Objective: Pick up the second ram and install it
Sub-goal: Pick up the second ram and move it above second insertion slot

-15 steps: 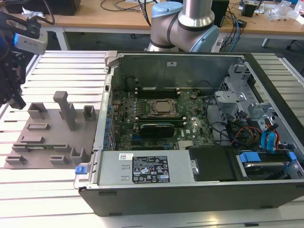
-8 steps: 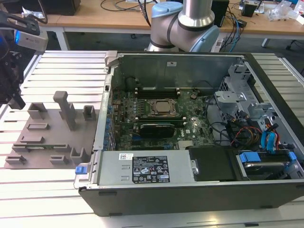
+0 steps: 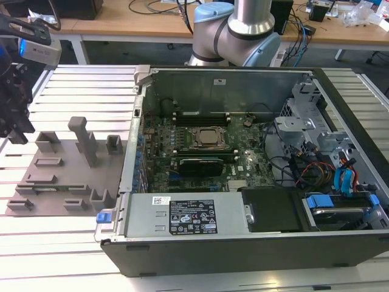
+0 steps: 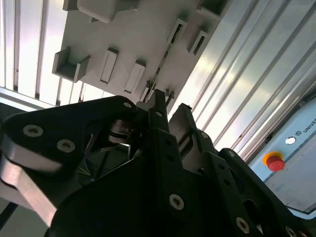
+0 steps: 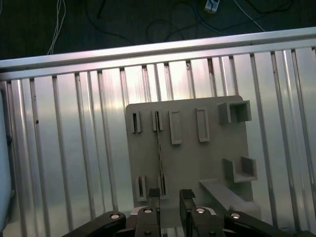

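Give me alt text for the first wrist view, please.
An open black pincer points at a flat grey plastic holder plate lying on a ribbed metal table. The second ram, a thin dark strip seen edge-on, stands in the plate's slots.

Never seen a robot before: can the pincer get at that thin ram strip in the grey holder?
Probably yes. The ram strip stands on edge in the grey holder with nothing over it, and the open pincer hovers above one end.

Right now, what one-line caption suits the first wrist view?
Open gripper hovering over the ram stick standing on edge in the grey holder plate on the slatted table.
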`<state>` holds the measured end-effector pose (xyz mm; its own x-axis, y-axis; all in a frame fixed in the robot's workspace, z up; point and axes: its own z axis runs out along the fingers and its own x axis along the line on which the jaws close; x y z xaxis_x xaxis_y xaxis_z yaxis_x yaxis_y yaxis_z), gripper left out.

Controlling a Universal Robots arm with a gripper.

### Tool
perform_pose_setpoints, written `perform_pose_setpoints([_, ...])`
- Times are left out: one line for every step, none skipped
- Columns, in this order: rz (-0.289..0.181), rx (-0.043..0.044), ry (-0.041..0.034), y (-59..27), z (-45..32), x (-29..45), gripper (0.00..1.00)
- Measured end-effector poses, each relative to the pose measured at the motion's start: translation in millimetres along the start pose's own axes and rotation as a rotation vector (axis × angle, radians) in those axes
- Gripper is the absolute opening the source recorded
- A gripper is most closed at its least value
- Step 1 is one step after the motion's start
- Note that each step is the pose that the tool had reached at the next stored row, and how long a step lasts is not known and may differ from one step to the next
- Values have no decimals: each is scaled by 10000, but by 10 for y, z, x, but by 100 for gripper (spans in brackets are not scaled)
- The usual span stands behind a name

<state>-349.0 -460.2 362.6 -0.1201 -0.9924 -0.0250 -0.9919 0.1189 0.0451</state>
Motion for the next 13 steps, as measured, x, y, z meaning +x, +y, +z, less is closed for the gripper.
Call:
perform_pose_setpoints([0,0,8,-2,34,1,30])
perform_pose_setpoints([0,2,18,-3,69,2,30])
perform_pose_setpoints([1,1,20,-4,98,3,30])
perform_pose_setpoints([1,1,20,-5,122,3,30])
perform_pose_setpoints([0,1,20,-6,143,4,30])
perform_pose_setpoints([-3,1,20,-7,157,4,30])
perform_pose_setpoints([-5,1,20,-7,166,4,30])
perform_pose_setpoints([-6,1,20,-8,175,5,30])
perform_pose_setpoints([-8,0,21,-8,183,5,30])
perform_pose_setpoints([-13,0,21,-9,194,5,30])
perform_pose_setpoints([-20,0,21,-9,203,5,30])
perform_pose_setpoints([-27,0,21,-9,209,5,30])
perform_pose_setpoints([-48,0,22,-10,219,6,30])
